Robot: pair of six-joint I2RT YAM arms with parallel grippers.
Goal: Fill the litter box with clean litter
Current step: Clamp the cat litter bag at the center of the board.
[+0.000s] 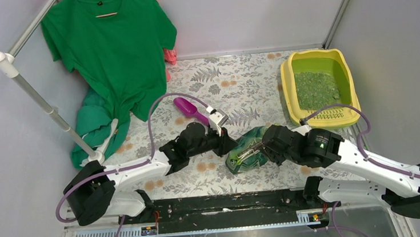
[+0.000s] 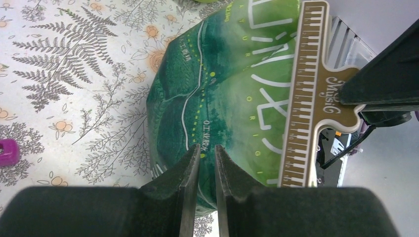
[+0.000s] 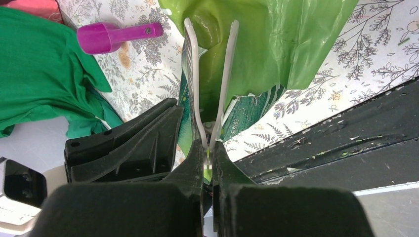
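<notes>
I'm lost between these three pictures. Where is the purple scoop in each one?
Top external: the purple scoop lies left of centre on the floral cloth.
Left wrist: only a purple sliver at the left edge, probably the scoop.
Right wrist: the scoop lies upper left, beside the green shirt.
Shared landmark: the green bag, visible in all three.

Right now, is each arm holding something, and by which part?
The right fingers are shut on the bag clip, at its handle tab. The left fingers appear to pinch the green bag at its edge.
</notes>
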